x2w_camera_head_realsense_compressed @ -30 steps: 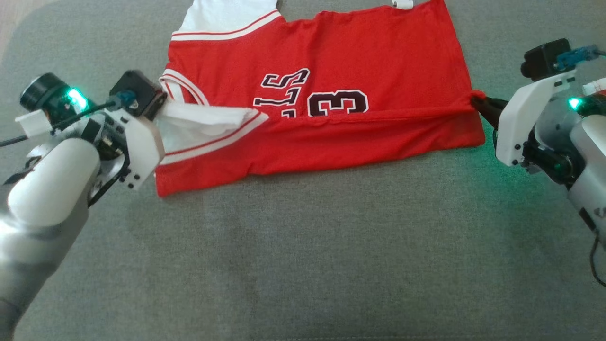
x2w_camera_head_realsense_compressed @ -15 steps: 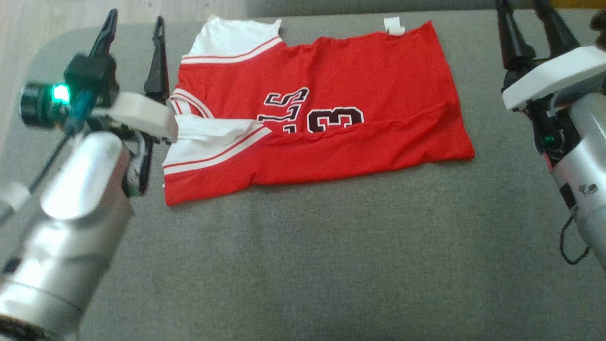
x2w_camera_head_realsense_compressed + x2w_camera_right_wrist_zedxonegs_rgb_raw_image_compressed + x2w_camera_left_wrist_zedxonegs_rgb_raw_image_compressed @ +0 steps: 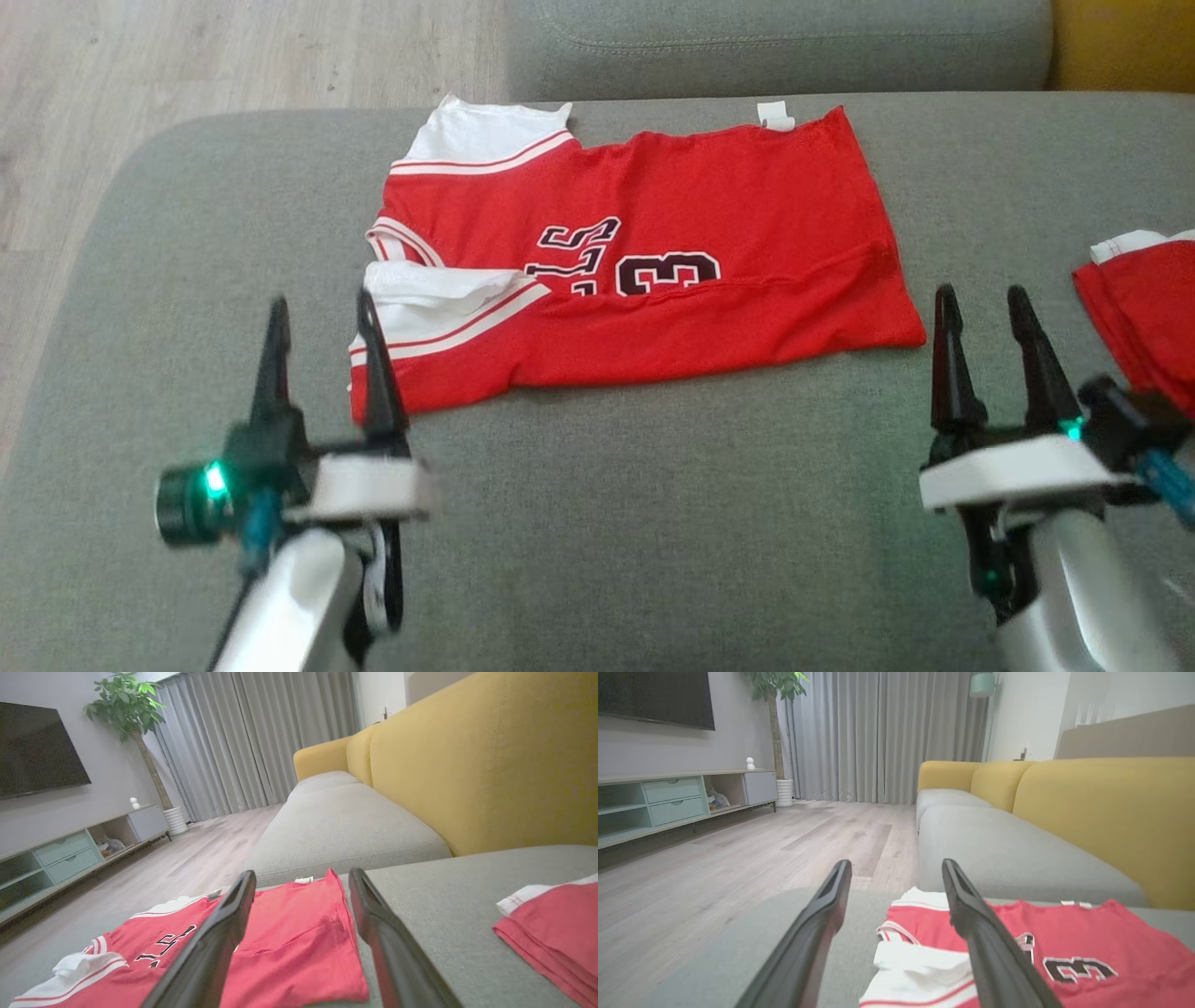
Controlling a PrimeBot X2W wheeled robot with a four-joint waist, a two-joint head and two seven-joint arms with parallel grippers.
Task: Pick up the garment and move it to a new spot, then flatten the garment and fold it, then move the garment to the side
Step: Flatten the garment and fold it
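Garment [image 3: 653, 233] status? — R
Red jersey, flat on the grey sofa cushion [image 3: 653, 523], toward the far side. Near long edge is folded up over the number, and the white sleeve is tucked in at the left end. — T
Grippers? — R
Both empty, jaws wide apart. Left gripper [image 3: 321, 301] is at the near-left corner and looks above the cloth in its wrist view; can't tell if it touches. Right gripper [image 3: 980, 293] is just off the near-right corner, clear of it. — T
Which step? — R
Folding, I'd say. One lengthwise fold is in, but it's no finished packet, and the side move isn't done. — T
Next? — R
Probably drop onto both near corners, pinch all layers and carry them to the far edge together. The sleeve flap is loose and could spill if the left pinch misses it. A second folded red piece [image 3: 1144, 308] lies near the right arm; keep off it. — T
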